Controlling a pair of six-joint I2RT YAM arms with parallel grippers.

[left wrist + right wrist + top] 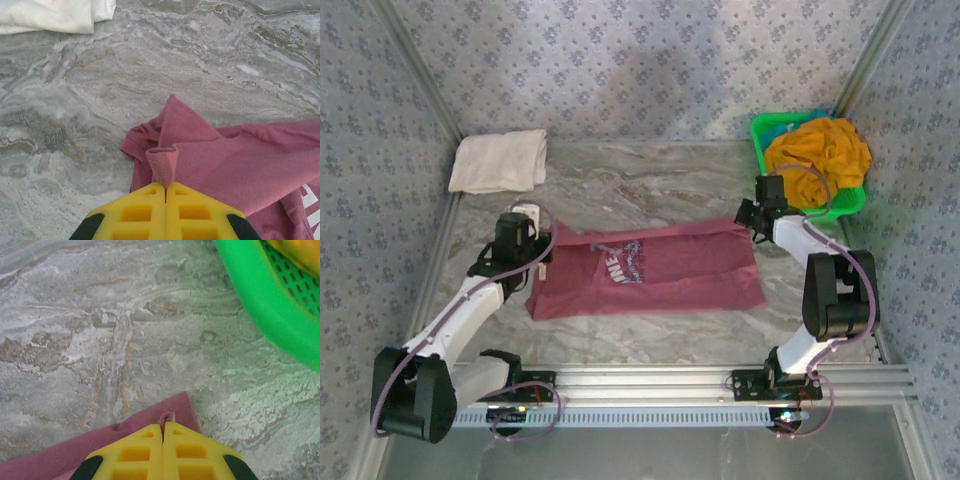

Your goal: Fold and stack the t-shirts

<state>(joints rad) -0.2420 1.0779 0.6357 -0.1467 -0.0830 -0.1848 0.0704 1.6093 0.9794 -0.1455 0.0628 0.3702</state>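
Note:
The maroon t-shirt [650, 270] lies spread on the marble table, its white print showing near the middle. My left gripper [535, 243] is shut on a pinched fold at the shirt's far left corner [163, 165]. My right gripper [756, 228] is shut on the far right corner [170, 416]. A folded cream-white t-shirt [500, 160] rests at the far left; its edge [55, 15] shows in the left wrist view. A mustard-orange t-shirt [820, 150] is heaped in the green basket [850, 205].
The green basket's rim [260, 305] is close to the right of my right gripper. Patterned walls enclose the table on three sides. An aluminium rail [660, 380] runs along the near edge. Bare marble [650, 185] lies beyond the maroon shirt.

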